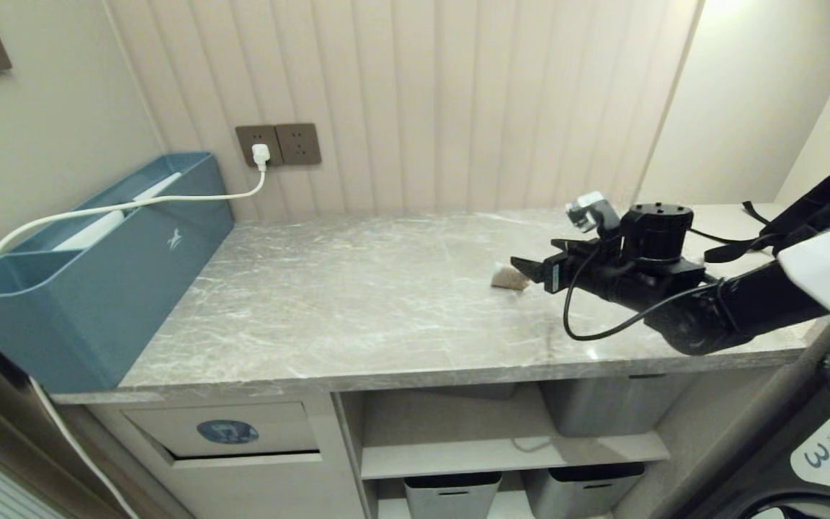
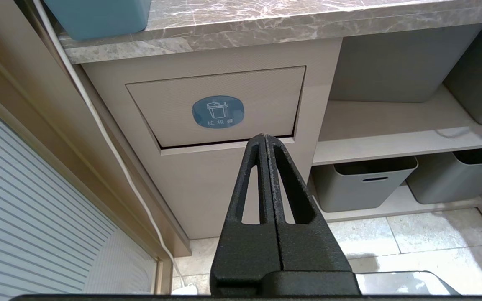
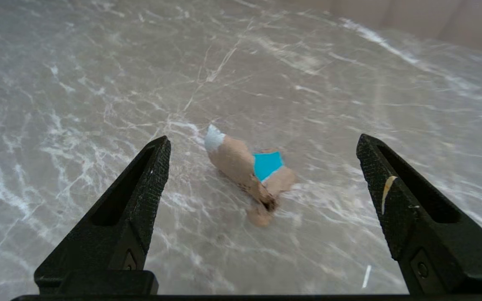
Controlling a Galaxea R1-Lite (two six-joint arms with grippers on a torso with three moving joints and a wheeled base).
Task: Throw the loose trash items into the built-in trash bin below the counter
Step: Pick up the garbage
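Right pincer gapes wide, empty, above crumpled trash on the marble desk; black backpack behind, teal box far left. Left pincer, shut, faces the bin flap.

Bare grey marble counter lies open around the crumpled beige-and-turquoise trash wad, the tall teal-blue plastic box walling its left end.

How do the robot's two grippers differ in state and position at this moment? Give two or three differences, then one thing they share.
The left gripper has its fingers pressed shut; the right gripper stands wide open. The left gripper hangs low, facing the bin flap below the counter; the right gripper reaches over the countertop. Nothing lies near the left gripper's tips, while crumpled trash lies ahead of the right one's. Both are black, with tapered fingers, and hold nothing.
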